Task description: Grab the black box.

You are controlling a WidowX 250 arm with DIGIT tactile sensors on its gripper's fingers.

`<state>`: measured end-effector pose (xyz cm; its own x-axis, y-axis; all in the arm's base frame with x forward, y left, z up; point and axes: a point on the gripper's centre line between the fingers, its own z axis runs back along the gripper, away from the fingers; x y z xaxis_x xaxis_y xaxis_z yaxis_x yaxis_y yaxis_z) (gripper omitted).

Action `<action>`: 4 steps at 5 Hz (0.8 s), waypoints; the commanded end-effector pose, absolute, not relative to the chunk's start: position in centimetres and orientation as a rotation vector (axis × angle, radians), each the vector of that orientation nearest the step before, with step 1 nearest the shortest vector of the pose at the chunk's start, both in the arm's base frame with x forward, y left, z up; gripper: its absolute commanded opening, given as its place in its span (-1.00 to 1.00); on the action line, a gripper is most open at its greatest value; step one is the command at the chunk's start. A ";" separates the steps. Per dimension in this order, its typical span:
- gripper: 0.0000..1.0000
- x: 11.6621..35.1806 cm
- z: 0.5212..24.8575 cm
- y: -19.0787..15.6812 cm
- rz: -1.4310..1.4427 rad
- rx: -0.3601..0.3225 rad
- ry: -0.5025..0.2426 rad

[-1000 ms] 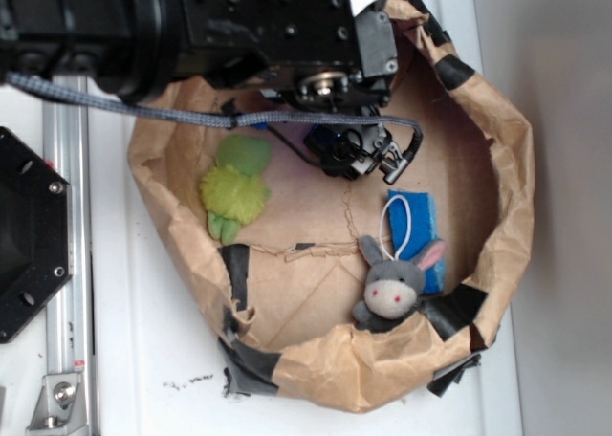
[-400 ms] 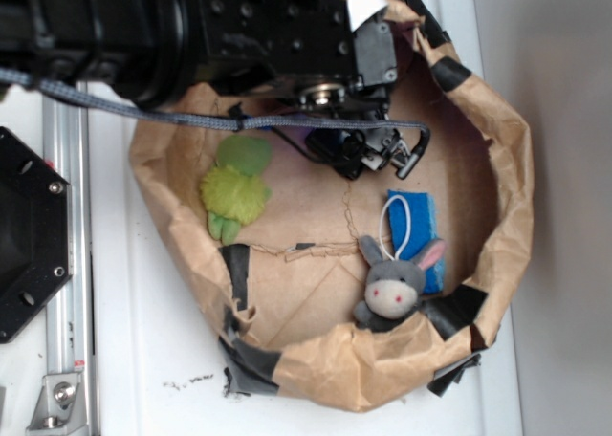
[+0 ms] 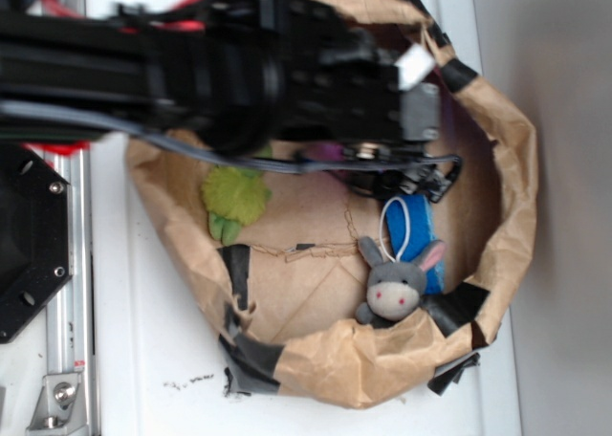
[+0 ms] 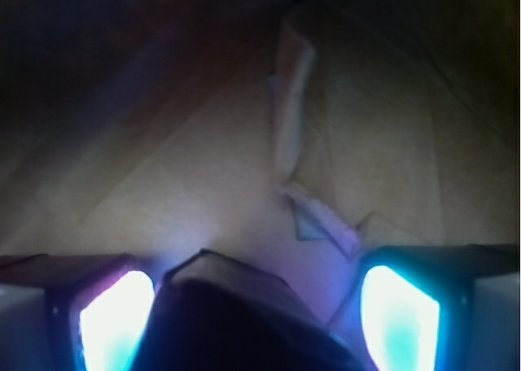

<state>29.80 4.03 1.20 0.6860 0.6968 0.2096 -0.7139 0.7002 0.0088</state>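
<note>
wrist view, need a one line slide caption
Black box sits between the glowing gripper fingers, brown paper beyond.

I see a white table point(image 3: 143, 359) as the work surface, brightly and evenly lit. Taking the brown paper nest point(image 3: 507, 168) with black tape patches as landmark: left of it runs an aluminium rail point(image 3: 69, 293), and further left sits a black hexagonal plate point(image 3: 24, 254). Right of the nest, the table edge gives way to a grey surface point(image 3: 569, 207). Dark specks point(image 3: 186, 382) lie just below the nest.
</note>
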 end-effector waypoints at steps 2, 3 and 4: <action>-1.00 29.1 1.2 1.9 0.784 -0.022 -0.144; -1.00 28.7 1.7 2.6 0.774 -0.008 -0.168; -1.00 27.7 4.3 3.3 0.778 -0.041 -0.205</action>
